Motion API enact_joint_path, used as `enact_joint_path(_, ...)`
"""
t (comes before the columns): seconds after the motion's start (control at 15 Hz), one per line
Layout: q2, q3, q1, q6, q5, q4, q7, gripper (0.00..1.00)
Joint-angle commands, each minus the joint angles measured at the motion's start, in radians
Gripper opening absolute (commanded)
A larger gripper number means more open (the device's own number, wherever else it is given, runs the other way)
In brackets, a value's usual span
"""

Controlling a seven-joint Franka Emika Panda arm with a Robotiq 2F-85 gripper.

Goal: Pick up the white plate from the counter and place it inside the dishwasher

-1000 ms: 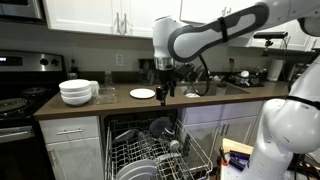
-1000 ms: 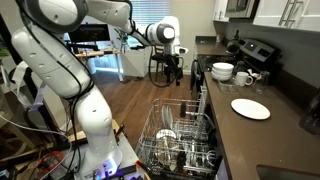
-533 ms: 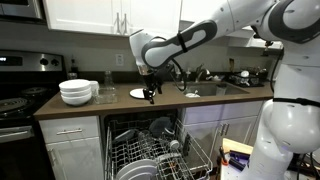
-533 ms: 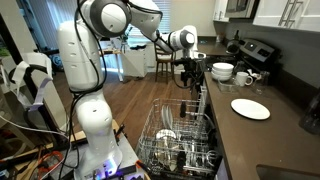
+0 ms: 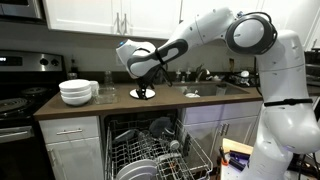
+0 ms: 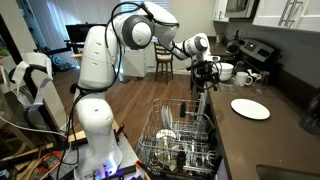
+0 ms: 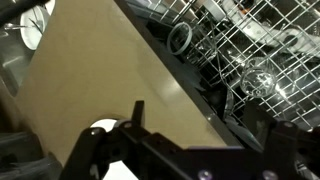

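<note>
Dark brown counter [image 5: 205, 100] ran smooth over white drawers [image 5: 70, 130]. The round white plate [image 5: 139, 93] lay on the counter, partly hidden by the gripper [image 5: 148, 87] hanging in front of it. The arm [image 5: 215, 28] arched high, wrist bent downward. The blurred wrist view suggested fingers [image 7: 135, 112] apart. The dishwasher [image 5: 150, 150] stood open, its wire rack [image 6: 180, 140] pronged.

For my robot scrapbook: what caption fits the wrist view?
Open gripper hovers just short of the white plate on the counter, beside the dishwasher rack.
</note>
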Motion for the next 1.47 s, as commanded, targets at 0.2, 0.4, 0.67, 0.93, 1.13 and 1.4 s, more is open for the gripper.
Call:
enact_joint_path(0.2,0.001,-0.017,0.019,-0.001,0.006,0.0,-0.004,1.0)
enact_joint_path(0.4,0.005,-0.031,0.036,0.048,-0.053,-0.022,0.063,1.0)
enact_joint_path(0.67,0.02,-0.059,0.053,0.141,-0.171,-0.019,0.15,1.0)
enact_joint_path(0.93,0.064,-0.087,0.036,0.213,-0.267,0.024,0.198,1.0)
enact_joint_path(1.13,0.111,-0.112,0.017,0.262,-0.299,0.056,0.213,1.0)
enact_joint_path(1.4,0.192,-0.145,0.0,0.349,-0.322,0.106,0.232,1.0)
